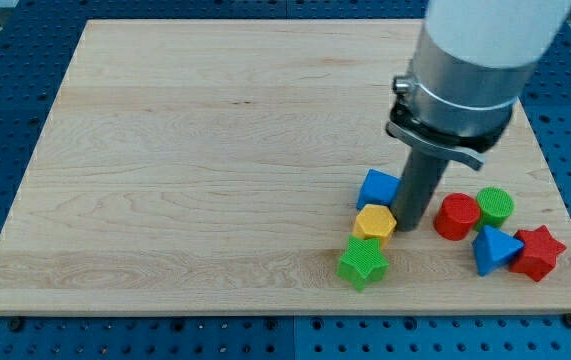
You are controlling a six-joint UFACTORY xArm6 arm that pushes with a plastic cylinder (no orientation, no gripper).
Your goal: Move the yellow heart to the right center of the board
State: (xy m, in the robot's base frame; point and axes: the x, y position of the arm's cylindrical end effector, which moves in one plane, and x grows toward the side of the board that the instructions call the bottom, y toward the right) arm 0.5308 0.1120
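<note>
Tabletop [215, 150] first: its right centre is bare. No pincer here, so nothing to report on it. Yellow heart [375, 222] sits low, touching my tip [408, 228] on its right. I should circle to its left, then push rightward, avoiding the red cylinder [456, 217].

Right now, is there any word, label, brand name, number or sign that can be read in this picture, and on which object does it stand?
None: no readable text on any object in this view.
The wooden board, the blue cube, the yellow block, the green star and the arm's silver collar are all bare.
My tip touches the yellow block's right side.
</note>
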